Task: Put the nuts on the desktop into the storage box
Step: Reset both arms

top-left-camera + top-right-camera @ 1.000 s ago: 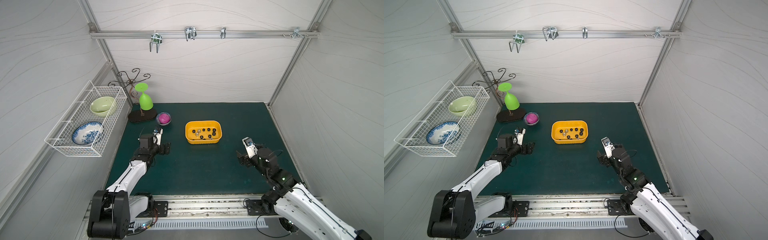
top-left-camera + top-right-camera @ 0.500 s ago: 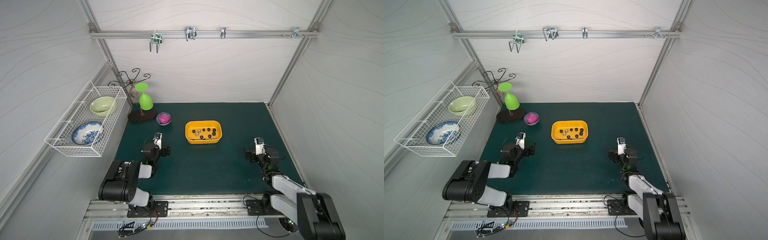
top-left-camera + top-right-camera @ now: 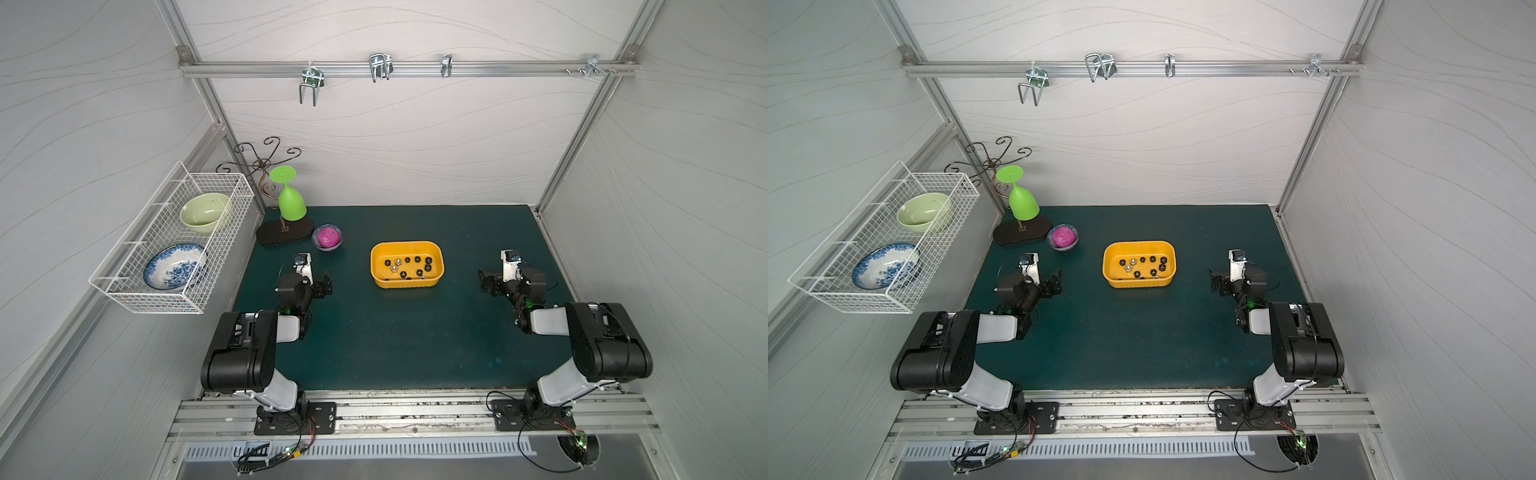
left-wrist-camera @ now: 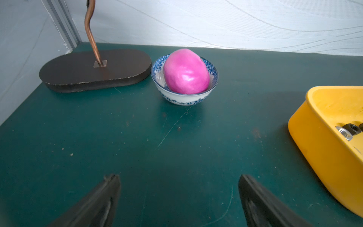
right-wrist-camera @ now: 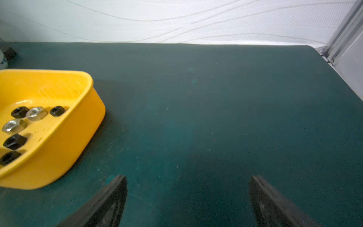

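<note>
Left gripper (image 4: 178, 182) and right gripper (image 5: 187, 182) hang low over the desktop (image 3: 395, 332), jaws wide apart. Nuts (image 3: 407, 260) lie inside the storage box (image 3: 407, 283), mid-frame in both top views, with open room along all its edges.

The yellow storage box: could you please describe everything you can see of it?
The shallow yellow-orange plastic storage box is rectangular, with rounded corners, sloping walls and a rim. It sits upright on the dark teal desktop mat, near its middle. Small black and silver hexagonal nuts lie scattered on its floor. Nothing else touches it.
</note>
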Robot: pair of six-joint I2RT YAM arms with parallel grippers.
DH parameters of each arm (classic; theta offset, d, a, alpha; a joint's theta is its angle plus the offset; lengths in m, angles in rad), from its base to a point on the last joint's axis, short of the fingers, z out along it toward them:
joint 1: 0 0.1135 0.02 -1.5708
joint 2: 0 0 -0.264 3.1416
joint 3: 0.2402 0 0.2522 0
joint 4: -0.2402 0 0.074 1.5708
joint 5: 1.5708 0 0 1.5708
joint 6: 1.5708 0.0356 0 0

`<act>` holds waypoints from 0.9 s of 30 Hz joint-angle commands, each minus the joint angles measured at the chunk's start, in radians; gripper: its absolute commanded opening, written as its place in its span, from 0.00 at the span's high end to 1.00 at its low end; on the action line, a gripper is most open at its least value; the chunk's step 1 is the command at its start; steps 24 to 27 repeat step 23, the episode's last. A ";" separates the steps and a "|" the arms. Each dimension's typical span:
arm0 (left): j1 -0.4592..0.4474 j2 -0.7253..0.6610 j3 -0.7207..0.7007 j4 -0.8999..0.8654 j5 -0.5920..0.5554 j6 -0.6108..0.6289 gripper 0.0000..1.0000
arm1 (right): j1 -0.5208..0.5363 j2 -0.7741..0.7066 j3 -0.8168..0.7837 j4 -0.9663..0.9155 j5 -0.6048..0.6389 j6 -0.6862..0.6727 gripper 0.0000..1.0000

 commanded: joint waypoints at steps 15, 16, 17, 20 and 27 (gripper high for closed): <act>0.002 0.010 0.036 -0.020 -0.015 -0.022 0.02 | 0.006 -0.004 0.008 -0.081 0.015 0.015 0.01; 0.003 0.008 0.035 -0.020 -0.015 -0.021 0.02 | 0.006 -0.003 0.008 -0.082 0.015 0.015 0.01; 0.003 0.008 0.035 -0.019 -0.015 -0.021 0.01 | 0.006 -0.003 0.008 -0.080 0.015 0.016 0.01; 0.003 0.005 0.030 -0.010 -0.015 -0.023 0.02 | 0.006 -0.004 0.008 -0.081 0.014 0.015 0.01; 0.003 0.002 0.022 -0.003 -0.015 -0.023 0.02 | 0.006 -0.003 0.009 -0.081 0.015 0.015 0.01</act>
